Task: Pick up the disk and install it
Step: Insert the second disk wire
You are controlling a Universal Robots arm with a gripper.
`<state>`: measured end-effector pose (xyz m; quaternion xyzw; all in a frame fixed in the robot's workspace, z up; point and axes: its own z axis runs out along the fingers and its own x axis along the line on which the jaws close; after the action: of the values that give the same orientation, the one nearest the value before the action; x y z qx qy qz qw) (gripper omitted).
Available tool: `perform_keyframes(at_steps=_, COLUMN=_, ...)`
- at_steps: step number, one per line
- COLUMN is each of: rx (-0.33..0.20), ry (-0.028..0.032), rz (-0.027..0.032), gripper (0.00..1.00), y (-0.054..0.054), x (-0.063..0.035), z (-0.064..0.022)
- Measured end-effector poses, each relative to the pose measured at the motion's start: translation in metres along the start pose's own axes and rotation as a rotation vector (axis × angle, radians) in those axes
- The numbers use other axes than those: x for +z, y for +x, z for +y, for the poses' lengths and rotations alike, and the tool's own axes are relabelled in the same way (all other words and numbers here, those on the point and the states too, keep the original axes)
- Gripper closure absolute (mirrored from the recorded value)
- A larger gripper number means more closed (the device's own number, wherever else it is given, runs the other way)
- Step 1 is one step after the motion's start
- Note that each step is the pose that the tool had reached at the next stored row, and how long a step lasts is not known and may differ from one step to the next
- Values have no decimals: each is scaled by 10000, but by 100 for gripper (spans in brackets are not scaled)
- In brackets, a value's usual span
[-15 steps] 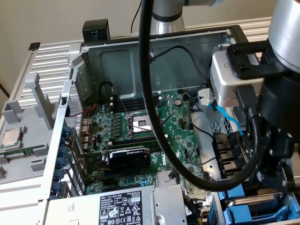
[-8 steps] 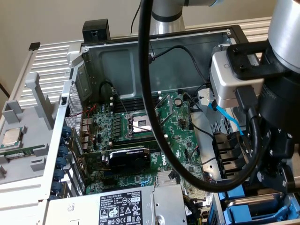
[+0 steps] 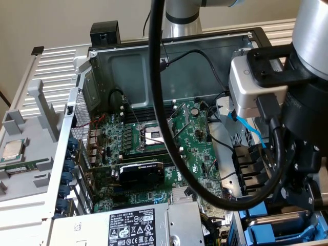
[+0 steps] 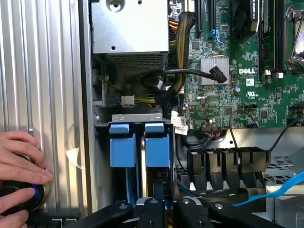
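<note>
The black robot gripper [image 4: 164, 202] hangs low over the drive bay at the corner of the open grey computer case [image 3: 102, 66], its fingers drawn in narrow on a thin upright edge between two blue plastic frames [image 4: 122, 145]. That edge seems to be the silver-grey disk [image 4: 143, 166], standing on end in the bay, just beside the green Dell motherboard [image 4: 247, 85]. A person's hand [image 4: 21, 175] rests on a dark round knob on the ribbed metal surface beside the case.
</note>
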<state>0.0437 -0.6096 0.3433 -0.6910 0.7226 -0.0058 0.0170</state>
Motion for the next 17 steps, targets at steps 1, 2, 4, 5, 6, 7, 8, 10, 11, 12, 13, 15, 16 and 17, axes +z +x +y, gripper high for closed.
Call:
perform_keyframes(at_steps=1, rx=0, ry=5, rz=-1, gripper=84, y=0, x=0, z=2)
perform_keyframes(at_steps=2, rx=0, ry=12, rz=-1, gripper=84, y=0, x=-1, z=6)
perform_keyframes(at_steps=4, rx=-2, ry=19, rz=0, gripper=84, y=1, x=-2, z=10)
perform_keyframes(at_steps=5, rx=-3, ry=20, rz=-1, gripper=84, y=1, x=-2, z=11)
perform_keyframes(at_steps=6, rx=-4, ry=21, rz=-1, gripper=84, y=1, x=-2, z=13)
perform_keyframes(at_steps=7, rx=-6, ry=22, rz=-1, gripper=84, y=1, x=-2, z=14)
perform_keyframes(at_steps=8, rx=-8, ry=24, rz=0, gripper=84, y=1, x=-2, z=16)
perform_keyframes(at_steps=10, rx=-13, ry=28, rz=0, gripper=84, y=1, x=-3, z=17)
perform_keyframes(at_steps=11, rx=-16, ry=33, rz=-1, gripper=84, y=1, x=-2, z=18)
perform_keyframes(at_steps=12, rx=-21, ry=39, rz=-1, gripper=84, y=1, x=-3, z=18)
perform_keyframes(at_steps=13, rx=-27, ry=49, rz=-2, gripper=84, y=1, x=-3, z=18)
perform_keyframes(at_steps=15, rx=-45, ry=77, rz=-5, gripper=84, y=1, x=-2, z=21)
perform_keyframes(at_steps=16, rx=-55, ry=88, rz=-5, gripper=84, y=1, x=-2, z=23)
perform_keyframes(at_steps=17, rx=-63, ry=94, rz=-6, gripper=84, y=1, x=-2, z=24)
